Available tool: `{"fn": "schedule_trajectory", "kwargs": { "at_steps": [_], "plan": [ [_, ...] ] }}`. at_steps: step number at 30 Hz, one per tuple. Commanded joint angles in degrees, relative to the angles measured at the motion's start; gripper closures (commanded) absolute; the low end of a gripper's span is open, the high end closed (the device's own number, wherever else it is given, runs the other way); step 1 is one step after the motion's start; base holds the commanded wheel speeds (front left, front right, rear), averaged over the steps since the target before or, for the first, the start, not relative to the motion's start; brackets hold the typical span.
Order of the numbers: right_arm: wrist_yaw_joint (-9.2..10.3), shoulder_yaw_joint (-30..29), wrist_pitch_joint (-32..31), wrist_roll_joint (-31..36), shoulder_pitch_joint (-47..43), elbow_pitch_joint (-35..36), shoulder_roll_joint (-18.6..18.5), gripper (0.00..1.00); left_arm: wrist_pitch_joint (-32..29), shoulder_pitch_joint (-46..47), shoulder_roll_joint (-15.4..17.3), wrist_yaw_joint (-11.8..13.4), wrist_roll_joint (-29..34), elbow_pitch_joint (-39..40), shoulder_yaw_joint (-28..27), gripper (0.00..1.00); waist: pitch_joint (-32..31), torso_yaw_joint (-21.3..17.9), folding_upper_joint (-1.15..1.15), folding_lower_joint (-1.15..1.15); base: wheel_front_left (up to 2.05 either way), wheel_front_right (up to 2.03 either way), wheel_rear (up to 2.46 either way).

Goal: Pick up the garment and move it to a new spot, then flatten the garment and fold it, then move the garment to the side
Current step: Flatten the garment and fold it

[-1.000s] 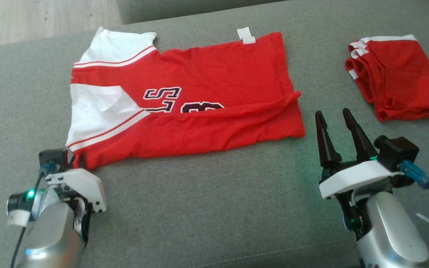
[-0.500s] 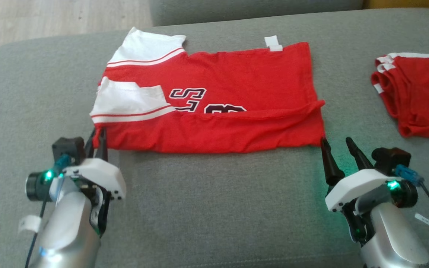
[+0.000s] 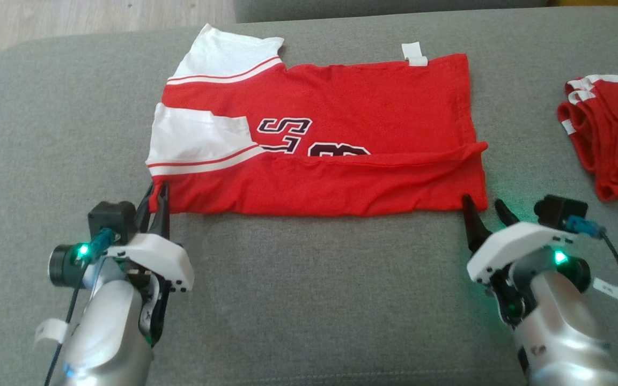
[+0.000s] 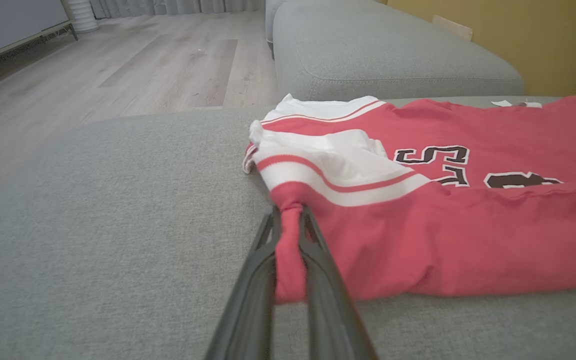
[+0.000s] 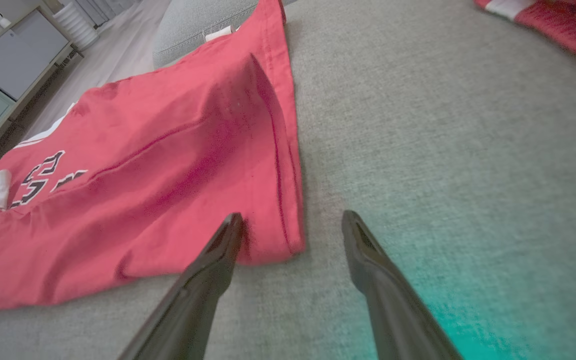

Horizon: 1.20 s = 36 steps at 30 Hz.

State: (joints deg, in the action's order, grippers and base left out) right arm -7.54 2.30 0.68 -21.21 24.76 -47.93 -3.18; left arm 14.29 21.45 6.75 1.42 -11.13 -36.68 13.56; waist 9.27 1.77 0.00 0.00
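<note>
Your left gripper is pinched on the near-left corner of the red-and-white fabric jersey; your right gripper is spread wide, holding nothing, at the near-right corner.

The jersey lies flat across the grey woven sofa cushion, sleeves toward your left, near long edge folded up over the chest. A bunched strip of red cloth sits between the nearly closed left fingers. In the right wrist view the near-right corner lies between the two fingers, with the left finger against its edge; you can't tell whether it actually touches. The fold covers the lower half of the dark lettering, so it can't be read. A second red garment with white trim lies well apart on your right, cut off by the frame edge.
</note>
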Motion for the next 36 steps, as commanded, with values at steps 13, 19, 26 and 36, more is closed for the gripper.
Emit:
{"fn": "schedule_trajectory", "kwargs": {
  "at_steps": [13,19,26,36],
  "plan": [
    [0.05,8.03,5.42,-2.08,6.64,-11.08,0.3,1.0,0.71,-1.44,1.41,0.37,-0.24,0.03,-2.06,1.0,-3.05,-0.27,0.0,0.0,0.0,0.0,0.0],
    [0.05,7.87,7.36,-1.05,5.93,-13.31,0.3,1.0,0.71,-4.02,1.56,0.42,-0.92,-0.58,-2.37,1.0,-5.95,-0.6,0.0,0.0,0.0,0.0,0.0],
    [0.05,7.95,8.06,-1.46,2.87,-12.76,0.3,1.0,0.71,-9.58,1.94,0.99,-2.95,1.36,-3.91,1.0,-9.62,-1.38,0.0,0.0,0.0,0.0,0.0],
    [0.05,5.67,5.18,-1.04,-3.73,-5.83,0.21,1.0,-0.62,-16.7,2.2,1.59,-4.17,7.21,-3.52,1.0,-12.14,-1.35,0.0,0.0,0.0,0.0,0.0]
  ]
}}
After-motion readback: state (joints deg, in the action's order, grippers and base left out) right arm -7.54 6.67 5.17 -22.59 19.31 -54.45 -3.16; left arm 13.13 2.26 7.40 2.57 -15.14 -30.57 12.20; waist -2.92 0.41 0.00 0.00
